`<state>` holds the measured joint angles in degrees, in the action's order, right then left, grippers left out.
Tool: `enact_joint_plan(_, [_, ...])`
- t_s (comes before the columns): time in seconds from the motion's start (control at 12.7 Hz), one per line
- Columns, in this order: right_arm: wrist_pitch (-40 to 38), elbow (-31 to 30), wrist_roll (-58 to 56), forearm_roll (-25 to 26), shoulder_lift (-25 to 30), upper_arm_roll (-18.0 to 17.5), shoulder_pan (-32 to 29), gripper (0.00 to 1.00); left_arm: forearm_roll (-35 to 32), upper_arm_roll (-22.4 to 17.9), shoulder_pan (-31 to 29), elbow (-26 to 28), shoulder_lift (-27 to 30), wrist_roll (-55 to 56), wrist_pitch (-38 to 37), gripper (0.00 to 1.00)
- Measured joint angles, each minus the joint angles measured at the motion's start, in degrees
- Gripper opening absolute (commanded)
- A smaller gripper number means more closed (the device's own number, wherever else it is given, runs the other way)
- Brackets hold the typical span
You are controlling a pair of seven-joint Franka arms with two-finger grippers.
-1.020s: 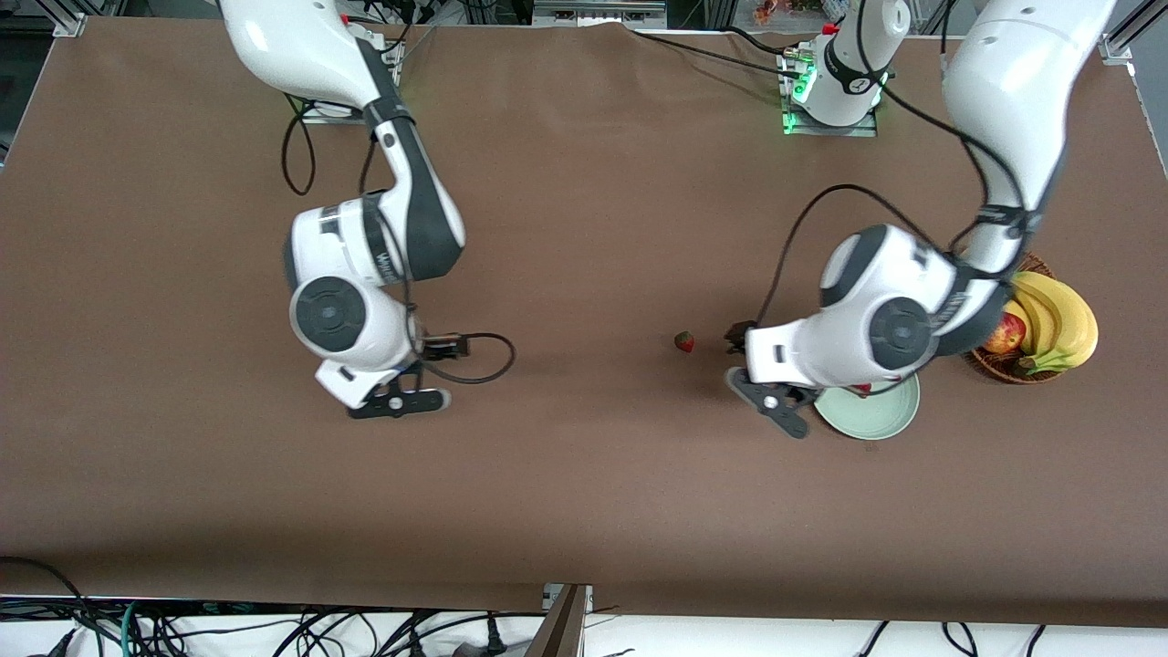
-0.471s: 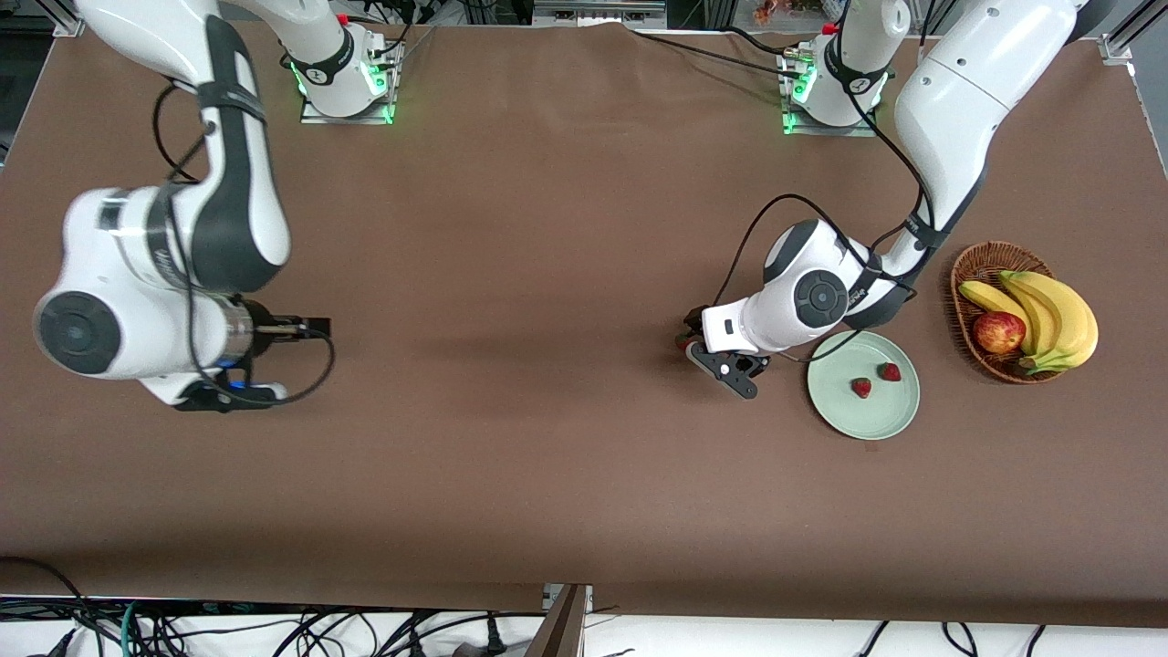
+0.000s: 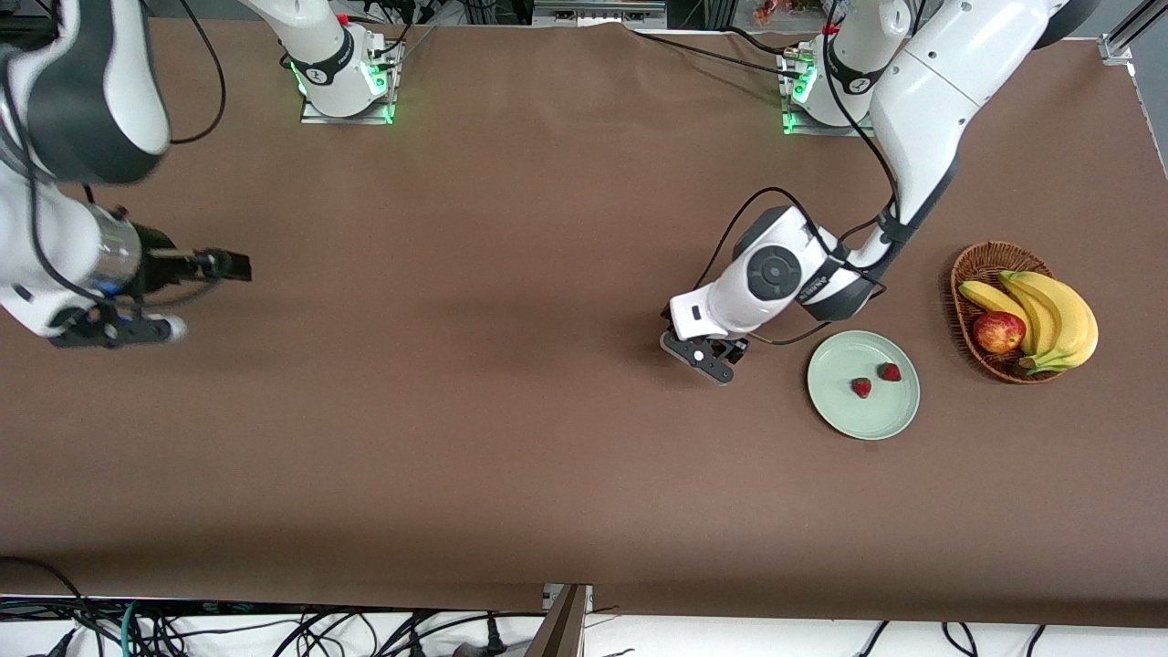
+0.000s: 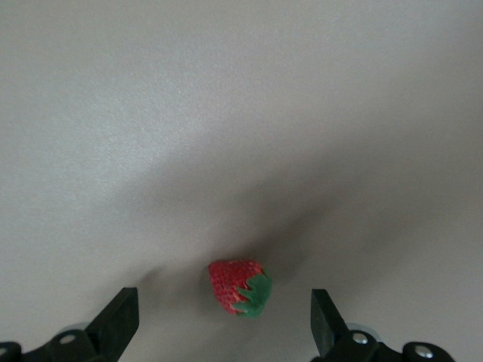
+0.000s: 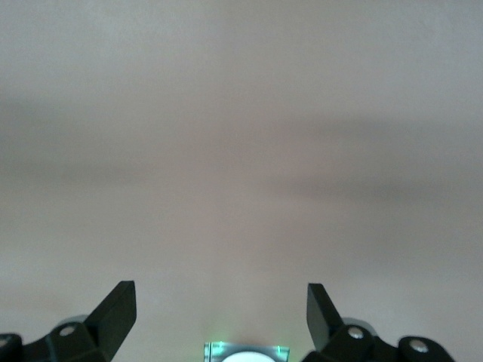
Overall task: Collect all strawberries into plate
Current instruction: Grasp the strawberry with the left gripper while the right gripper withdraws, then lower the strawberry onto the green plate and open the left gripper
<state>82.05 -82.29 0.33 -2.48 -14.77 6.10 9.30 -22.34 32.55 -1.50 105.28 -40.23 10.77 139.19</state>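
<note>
One strawberry lay on the counter between the left gripper's spread fingers. Two strawberries sat in the plate beside it. The right gripper was rising, fingers spread, over its end.

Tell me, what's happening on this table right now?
Two strawberries already lie on the mint-green plate. The left end effector is down at the table beside the plate, fingers open around the third strawberry, not yet gripping. The right end effector is rising, open, at its own end of the table.
</note>
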Motion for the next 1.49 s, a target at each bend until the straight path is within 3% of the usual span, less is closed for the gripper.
enact_joint_plan(0.16, [-0.87,-2.21,0.0,0.03,4.15,-1.69,-1.35,1.0,-4.23,-0.02,1.48,0.46,-0.07,6.8,0.0,0.98])
enact_joint_plan(0.31, [-0.89,-4.75,0.01,1.57,7.36,-5.44,-3.99,1.0,-7.52,-0.14,2.99,0.94,-0.08,10.66,0.02,0.41])
enact_joint_plan(0.39, [-0.83,-5.52,0.01,3.16,8.55,-6.62,-4.69,1.0,-8.31,-0.24,3.22,0.97,-0.08,11.32,0.02,0.24])
enact_joint_plan(0.63, [-0.64,-5.78,0.04,4.75,12.35,-7.29,-5.9,1.0,-8.43,-0.68,3.17,1.0,-0.1,11.35,0.03,0.06])
enact_joint_plan(0.78, [-0.66,-6.11,0.04,4.9,14.34,-7.42,-6.83,1.0,-8.43,-0.81,3.14,1.02,-0.09,11.35,0.03,0.0])
enact_joint_plan(1.02, [-0.67,-6.42,0.04,4.91,14.72,-7.61,-7.71,1.0,-8.45,-0.9,2.63,0.76,0.25,11.35,-0.35,0.0])
enact_joint_plan(1.26, [-0.64,-6.68,0.04,4.91,14.54,-9.18,-7.71,1.0,-8.48,-0.79,-0.63,-1.14,3.38,7.23,-8.38,0.0])
enact_joint_plan(1.49, [-0.35,-6.59,0.04,4.91,14.53,-9.43,-7.72,1.0,-7.34,-0.7,-5.01,-4.54,6.62,-6.5,-17.08,0.0])
